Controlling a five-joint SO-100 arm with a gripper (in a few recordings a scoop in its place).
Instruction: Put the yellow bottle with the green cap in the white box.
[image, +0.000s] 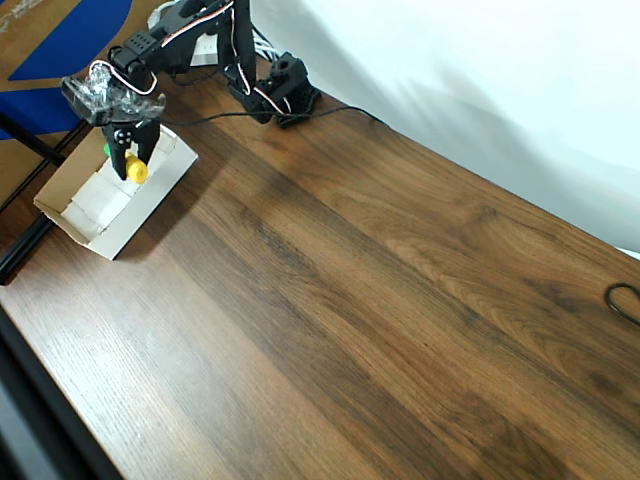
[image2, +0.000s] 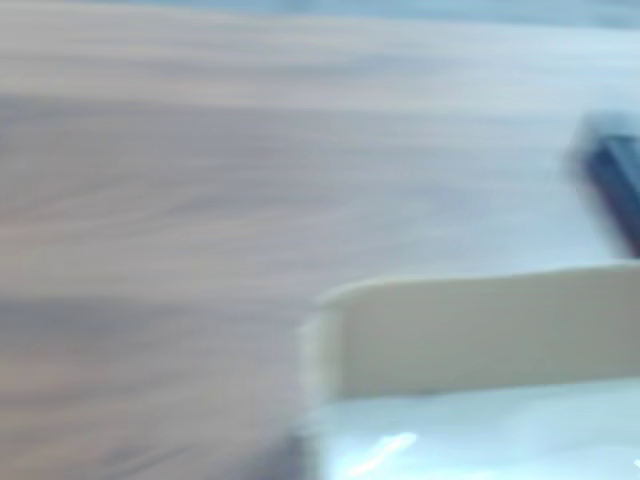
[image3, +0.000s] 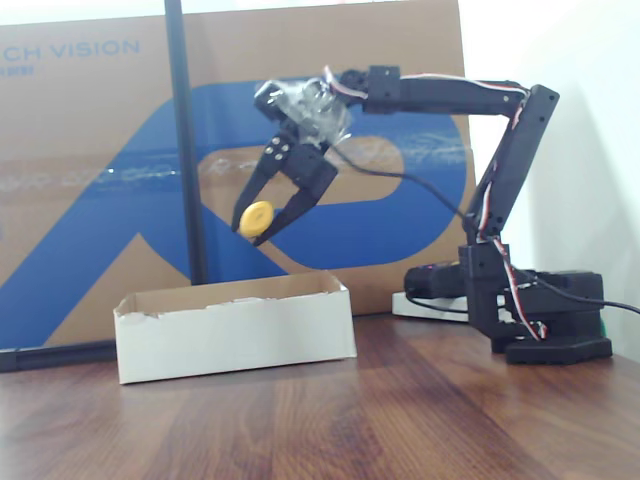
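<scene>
Fixed view: yellow bottle (image3: 256, 217) clamped between end effector (image3: 252, 229) fingertips, above white box (image3: 235, 330).

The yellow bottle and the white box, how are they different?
The yellow bottle is tiny; the white box is far bigger. The bottle is yellow with a green cap, while the box is white with tan edges. The bottle hangs in the air, held in the gripper above the box, and the box rests on the wooden table.
</scene>
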